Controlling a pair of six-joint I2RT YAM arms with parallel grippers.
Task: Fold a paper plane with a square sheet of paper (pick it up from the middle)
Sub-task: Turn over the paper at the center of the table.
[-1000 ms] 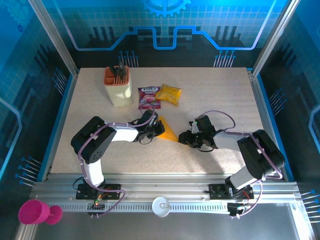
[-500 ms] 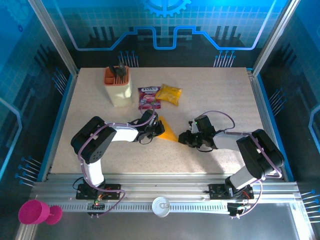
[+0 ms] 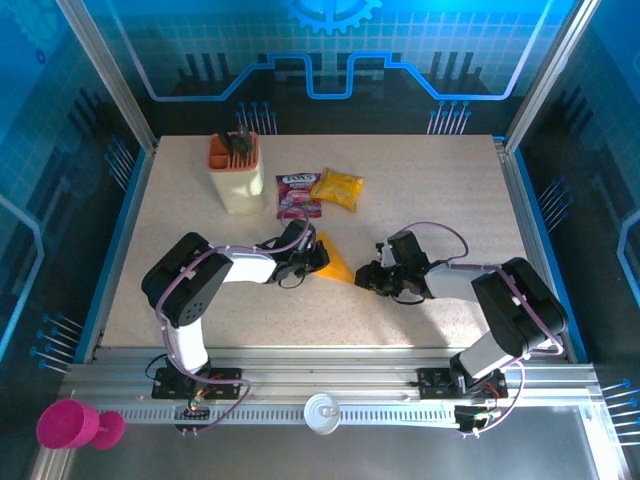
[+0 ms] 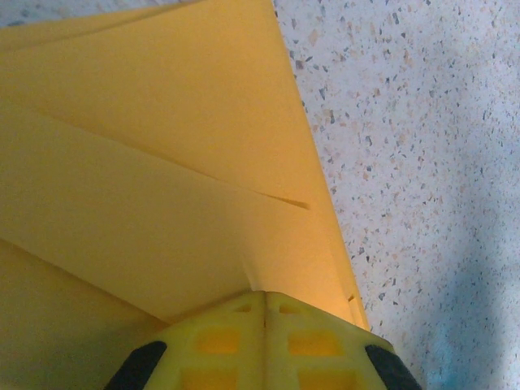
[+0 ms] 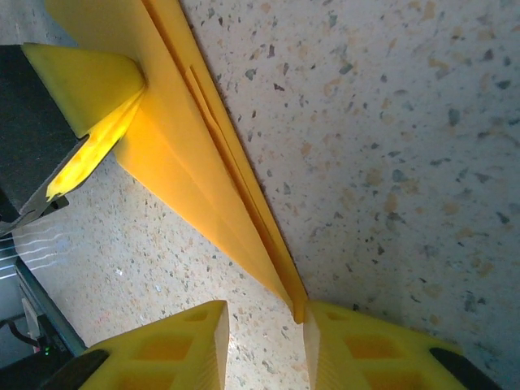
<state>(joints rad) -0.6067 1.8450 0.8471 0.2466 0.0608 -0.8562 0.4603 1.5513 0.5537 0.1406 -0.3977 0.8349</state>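
From above, my left gripper (image 3: 316, 262) is clamped on the left edge of the one paper plane (image 3: 337, 264), just left of the frame's centre. The plane's long edge slants from upper left down to lower right, its sharp tip toward my right gripper (image 3: 366, 279). Farther up the table (image 3: 450, 190) sit one cream holder (image 3: 238, 178), one purple-red packet (image 3: 298, 195) and one yellow snack bag (image 3: 338, 188).

In the left wrist view, my fingers (image 4: 219, 341) are pressed together on the paper, which fans out over the upper left.

In the right wrist view, my fingers (image 5: 175, 345) stand partly spread at the bottom. The plane runs from upper left to its tip at bottom centre, just beside my right-hand finger.
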